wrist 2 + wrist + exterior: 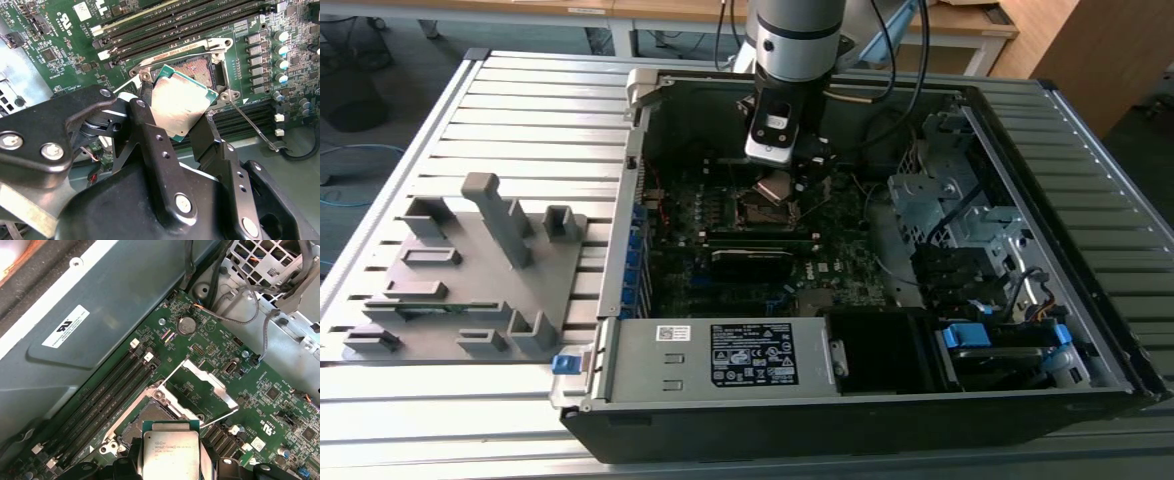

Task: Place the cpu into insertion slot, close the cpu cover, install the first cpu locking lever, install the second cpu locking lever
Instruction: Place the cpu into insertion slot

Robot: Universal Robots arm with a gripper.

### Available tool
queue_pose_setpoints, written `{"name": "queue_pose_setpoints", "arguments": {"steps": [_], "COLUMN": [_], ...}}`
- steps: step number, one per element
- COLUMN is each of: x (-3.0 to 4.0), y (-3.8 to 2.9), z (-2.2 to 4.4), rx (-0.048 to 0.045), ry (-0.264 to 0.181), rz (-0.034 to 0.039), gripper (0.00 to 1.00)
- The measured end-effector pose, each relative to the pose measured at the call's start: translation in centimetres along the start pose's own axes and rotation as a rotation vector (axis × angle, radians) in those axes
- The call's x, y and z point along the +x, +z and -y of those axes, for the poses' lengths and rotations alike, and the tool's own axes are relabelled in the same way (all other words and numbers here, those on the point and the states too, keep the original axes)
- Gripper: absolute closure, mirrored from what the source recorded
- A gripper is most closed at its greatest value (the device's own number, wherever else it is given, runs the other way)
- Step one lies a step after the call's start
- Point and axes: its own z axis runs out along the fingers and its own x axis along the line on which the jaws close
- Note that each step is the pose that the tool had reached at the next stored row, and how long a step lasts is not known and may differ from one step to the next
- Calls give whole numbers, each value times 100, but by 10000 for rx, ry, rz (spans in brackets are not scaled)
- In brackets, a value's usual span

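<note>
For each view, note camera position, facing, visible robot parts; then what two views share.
Exterior view: off-arm, raised, looking down into computer case; arm shows.
Second wrist view: wrist-mounted, facing insertion slot; gripper holding cpu shows.
First wrist view: wrist-mounted, facing open cpu cover; jaws flank cpu.
Shared: both wrist views show the cpu.

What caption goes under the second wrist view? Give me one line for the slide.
The gripper, shut on the cpu, holds it over the open insertion slot, not yet seated.
</note>
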Motion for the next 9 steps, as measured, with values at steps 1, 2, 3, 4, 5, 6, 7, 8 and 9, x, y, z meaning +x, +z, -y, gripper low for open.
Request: {"name": "queue_pose_setpoints", "arguments": {"steps": [1, 2, 3, 4, 5, 6, 7, 8, 9], "x": [0, 0, 0, 0, 0, 0, 0, 0, 0], "y": [0, 0, 0, 0, 0, 1, 1, 1, 1], "z": [0, 0, 0, 0, 0, 0, 0, 0, 0], "rx": [0, 0, 0, 1, 2, 1, 2, 2, 1], "ry": [6, 15, 28, 44, 59, 72, 77, 81, 82], "rz": [1, 2, 2, 4, 5, 6, 6, 6, 7], "gripper": [46, 46, 46, 46, 46, 46, 46, 46, 46]}}
